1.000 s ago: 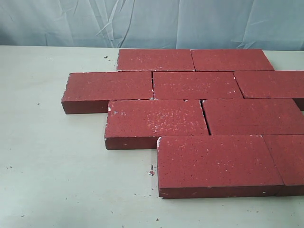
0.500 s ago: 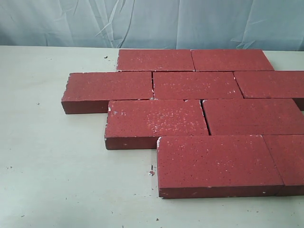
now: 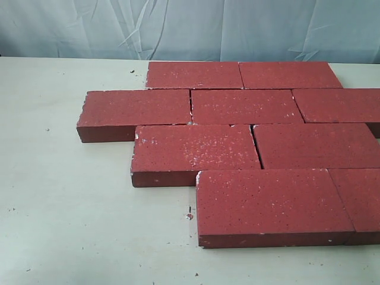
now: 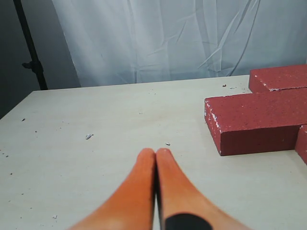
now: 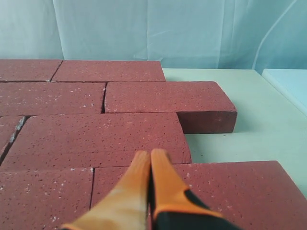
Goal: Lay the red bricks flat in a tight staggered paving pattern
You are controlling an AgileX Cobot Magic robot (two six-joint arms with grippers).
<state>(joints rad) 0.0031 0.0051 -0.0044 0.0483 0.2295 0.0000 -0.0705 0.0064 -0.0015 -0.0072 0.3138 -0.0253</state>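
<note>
Several red bricks (image 3: 247, 107) lie flat in four staggered rows on the pale table (image 3: 65, 196), edges close together. The front row's brick (image 3: 270, 202) is nearest the camera. No gripper shows in the exterior view. In the left wrist view my left gripper (image 4: 155, 153) is shut and empty above bare table, with the leftmost bricks (image 4: 256, 120) off to one side. In the right wrist view my right gripper (image 5: 150, 154) is shut and empty, hovering over the laid bricks (image 5: 96, 136).
A wrinkled pale blue curtain (image 3: 190, 27) hangs behind the table. Small crumbs and chips (image 3: 189, 216) lie on the table surface. A dark stand pole (image 4: 29, 43) rises beyond the table's far corner in the left wrist view.
</note>
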